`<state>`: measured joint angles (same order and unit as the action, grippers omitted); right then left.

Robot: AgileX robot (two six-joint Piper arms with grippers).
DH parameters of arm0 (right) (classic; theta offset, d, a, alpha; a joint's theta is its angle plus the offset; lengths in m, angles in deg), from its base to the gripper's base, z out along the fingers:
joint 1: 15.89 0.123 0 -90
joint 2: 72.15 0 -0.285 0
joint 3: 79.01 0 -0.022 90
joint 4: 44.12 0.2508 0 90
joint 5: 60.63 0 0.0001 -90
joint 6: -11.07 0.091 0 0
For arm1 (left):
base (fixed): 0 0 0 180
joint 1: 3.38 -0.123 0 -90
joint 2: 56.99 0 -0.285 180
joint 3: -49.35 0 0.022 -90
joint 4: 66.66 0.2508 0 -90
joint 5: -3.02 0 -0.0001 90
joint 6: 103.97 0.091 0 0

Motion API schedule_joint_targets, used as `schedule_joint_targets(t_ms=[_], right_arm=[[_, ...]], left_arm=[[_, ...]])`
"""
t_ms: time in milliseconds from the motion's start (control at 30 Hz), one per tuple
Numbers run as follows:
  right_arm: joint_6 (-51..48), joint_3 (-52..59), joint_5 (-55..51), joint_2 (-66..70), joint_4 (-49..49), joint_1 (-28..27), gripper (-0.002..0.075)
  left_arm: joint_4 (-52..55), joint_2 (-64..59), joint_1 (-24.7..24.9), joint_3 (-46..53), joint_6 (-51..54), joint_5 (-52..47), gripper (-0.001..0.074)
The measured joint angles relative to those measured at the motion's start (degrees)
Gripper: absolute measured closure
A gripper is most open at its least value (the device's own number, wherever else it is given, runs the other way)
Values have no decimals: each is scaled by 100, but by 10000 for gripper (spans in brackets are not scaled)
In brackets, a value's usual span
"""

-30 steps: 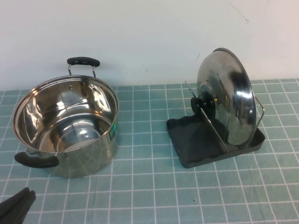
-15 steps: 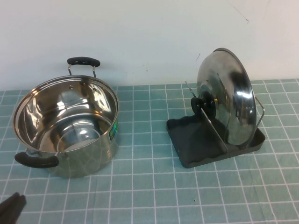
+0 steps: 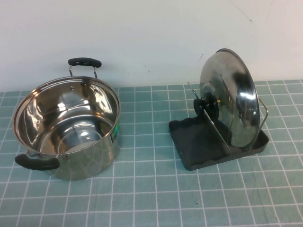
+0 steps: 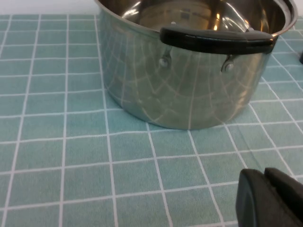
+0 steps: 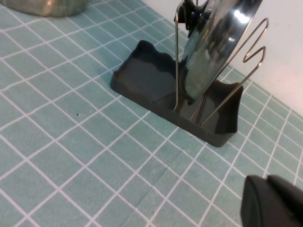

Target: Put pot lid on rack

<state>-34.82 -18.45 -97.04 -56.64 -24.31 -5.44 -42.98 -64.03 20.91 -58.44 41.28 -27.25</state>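
Observation:
The shiny steel pot lid stands on edge in the black rack, leaning on its silver wire supports, black knob toward the pot. It also shows in the right wrist view, standing in the rack. My left gripper is shut and empty, low over the mat in front of the pot, out of the high view. My right gripper is shut and empty, over the mat on the near side of the rack, also out of the high view.
A deep steel pot with two black handles stands on the left of the green checked mat; its near handle shows in the left wrist view. A white wall stands behind.
My left gripper has drawn back out of the high view's lower left corner. The lid, rack and pot have not moved.

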Motion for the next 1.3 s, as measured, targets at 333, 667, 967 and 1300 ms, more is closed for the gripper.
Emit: schedule_joint_targets(t_ms=[333, 667, 967, 1300], right_arm=[[0, 0, 0, 0, 9, 0, 727], [0, 0, 0, 0, 9, 0, 727], [-13, 0, 0, 0, 29, 0, 727], [-13, 0, 0, 0, 29, 0, 727]], left_arm=[[-2525, 14, -1976, 375, 2754, 1007, 737], [-2820, 14, -2237, 606, 2991, 1257, 737], [-2797, 14, -1980, 606, 2641, 1257, 736], [-2689, 14, -1980, 606, 2630, 1244, 737]])
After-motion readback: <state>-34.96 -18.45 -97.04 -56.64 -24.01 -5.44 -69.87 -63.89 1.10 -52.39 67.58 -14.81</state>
